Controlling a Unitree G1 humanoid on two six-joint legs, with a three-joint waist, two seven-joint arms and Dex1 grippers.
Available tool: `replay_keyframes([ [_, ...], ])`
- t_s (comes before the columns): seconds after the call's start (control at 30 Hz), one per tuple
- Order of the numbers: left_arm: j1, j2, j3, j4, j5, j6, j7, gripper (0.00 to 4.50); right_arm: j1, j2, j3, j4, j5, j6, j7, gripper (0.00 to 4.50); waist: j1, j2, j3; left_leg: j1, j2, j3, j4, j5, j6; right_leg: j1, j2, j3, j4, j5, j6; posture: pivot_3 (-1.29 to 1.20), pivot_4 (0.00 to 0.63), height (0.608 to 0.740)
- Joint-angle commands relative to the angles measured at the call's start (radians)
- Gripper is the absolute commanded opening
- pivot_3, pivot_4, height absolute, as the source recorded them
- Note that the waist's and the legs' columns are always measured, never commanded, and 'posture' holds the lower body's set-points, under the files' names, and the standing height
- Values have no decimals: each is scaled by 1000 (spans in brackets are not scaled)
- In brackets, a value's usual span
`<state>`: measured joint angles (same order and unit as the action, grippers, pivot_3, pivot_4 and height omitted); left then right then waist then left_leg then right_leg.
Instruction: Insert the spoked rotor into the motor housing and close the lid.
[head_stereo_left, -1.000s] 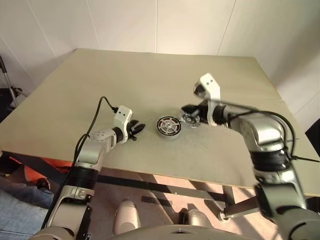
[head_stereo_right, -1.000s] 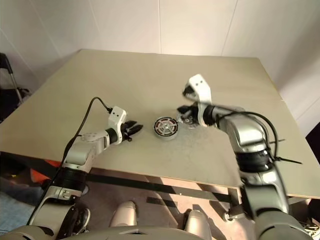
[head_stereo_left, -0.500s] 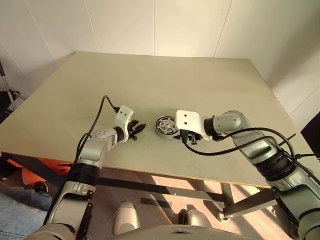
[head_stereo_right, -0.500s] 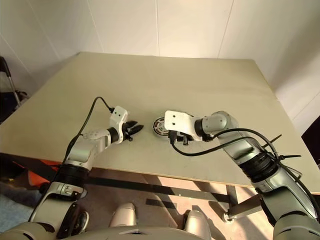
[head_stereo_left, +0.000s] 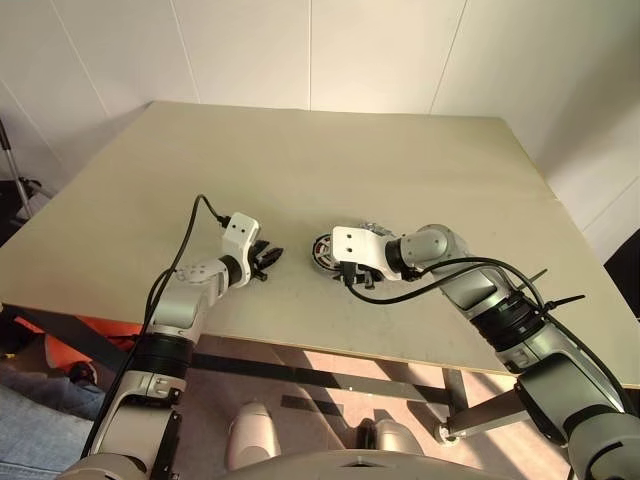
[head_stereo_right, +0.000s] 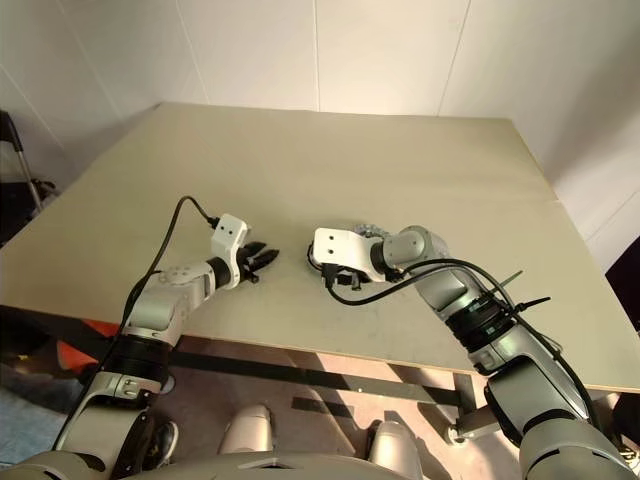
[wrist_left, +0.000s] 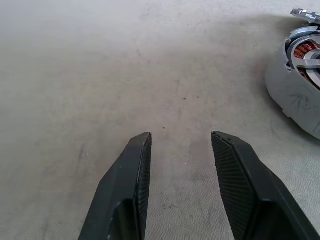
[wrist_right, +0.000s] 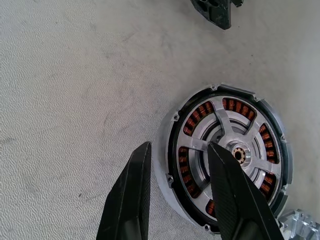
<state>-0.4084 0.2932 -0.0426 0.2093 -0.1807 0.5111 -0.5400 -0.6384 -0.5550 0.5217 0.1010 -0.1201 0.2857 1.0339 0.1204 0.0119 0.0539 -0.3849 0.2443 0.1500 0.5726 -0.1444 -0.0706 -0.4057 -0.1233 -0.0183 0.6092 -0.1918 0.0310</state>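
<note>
Right gripper (wrist_right: 175, 165) over half-hidden motor housing (wrist_right: 225, 155)

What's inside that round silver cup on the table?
Inside the motor housing sits a ring of orange copper coils, showing through gaps between silver spokes that meet at a small hub. The right gripper has one finger over it, hiding some coils. What lies beneath the spokes can't be seen.

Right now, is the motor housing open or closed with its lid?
Open: the motor housing has no lid on it; its copper windings and spokes show from above on the table.
</note>
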Motion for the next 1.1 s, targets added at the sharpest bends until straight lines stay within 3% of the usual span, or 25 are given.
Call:
replay_keyframes([
  [0.03, -7, 8, 17, -40, -9, -7, 2, 2007, -6, 1, -17, 1, -16, -23, 2, 1917, 0, 0, 0, 0, 0, 0, 0, 0, 0, 0, 0, 0, 0, 0, 0, 0, 0, 740],
  [0.63, -22, 5, 3, -24, -4, -10, -8, 2007, 45, -26, -45, -33, -26, -9, 25, 1917, 0, 0, 0, 0, 0, 0, 1, 0, 0, 1, 0, 0, 0, 0, 0, 0, 0, 740],
  [0.73, -25, 5, 4, -22, -5, -10, -9, 2007, 42, -14, -46, -29, -23, 1, 25, 1378, 0, -1, 0, 1, 0, 0, 1, 0, 0, 1, 0, 0, 0, 0, 0, 0, 0, 740],
  [0.87, -25, 4, 5, -23, -5, -9, -7, 2007, 31, -6, -56, -24, -25, 6, 24, 21, -1, -1, 0, 1, 0, 0, 1, 0, 0, 1, 0, 0, 0, 0, 0, 0, 0, 740],
  [1.1, -21, -1, 6, -25, -6, -9, -2, 2007, -7, 58, -131, -37, 35, 165, -10, 21, -5, -1, -1, 1, 0, 0, 1, 0, 0, 2, 0, 0, 0, 0, 0, 0, 0, 740],
])
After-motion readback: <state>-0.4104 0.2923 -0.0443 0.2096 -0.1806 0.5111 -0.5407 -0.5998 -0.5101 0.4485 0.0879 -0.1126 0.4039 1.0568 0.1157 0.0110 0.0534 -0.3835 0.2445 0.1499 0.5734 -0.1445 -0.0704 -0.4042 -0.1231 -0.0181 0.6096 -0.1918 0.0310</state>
